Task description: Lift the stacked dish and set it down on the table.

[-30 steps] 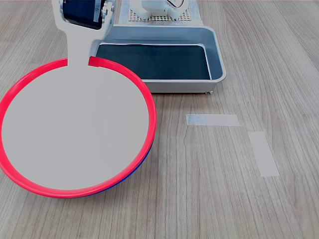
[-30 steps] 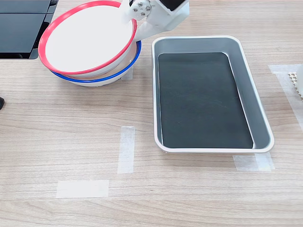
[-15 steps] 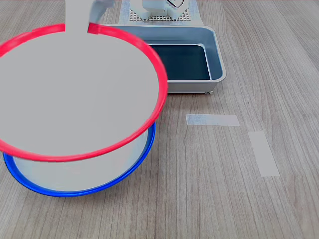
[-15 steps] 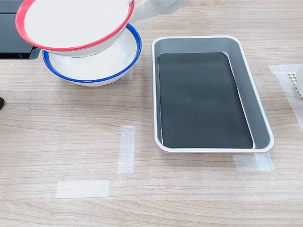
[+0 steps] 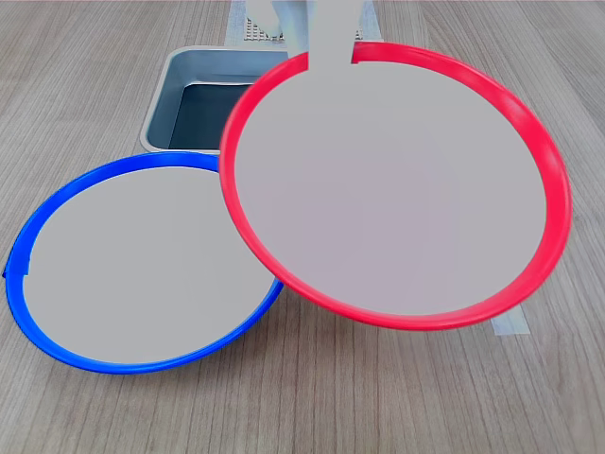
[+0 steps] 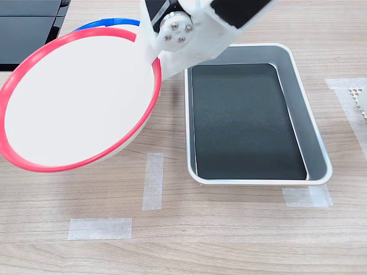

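The stacked dish (image 5: 397, 189), red-rimmed with a pale grey centre, hangs tilted in the air above the table (image 5: 425, 397). My gripper (image 5: 331, 52) is shut on its far rim, one white finger lying over the plate's edge. In the second exterior view the dish (image 6: 74, 109) fills the left side, and my gripper (image 6: 150, 57) clamps its upper right rim. The blue-rimmed plate (image 5: 132, 265) rests on the table at the first exterior view's left, partly under the red one. In the second exterior view only a sliver of its blue rim (image 6: 109, 23) shows behind the dish.
A grey metal tray (image 6: 186, 114) with a dark liner lies at the second exterior view's right; the dish hides most of this tray (image 5: 180, 85) in the first exterior view. Pale tape strips (image 6: 152, 180) mark the wood. A black object (image 6: 23, 28) sits at the second exterior view's top left.
The red-rimmed dish has come up off the blue-rimmed plate and swung to the first exterior view's right, held in my gripper. The blue plate stays put, now uncovered.
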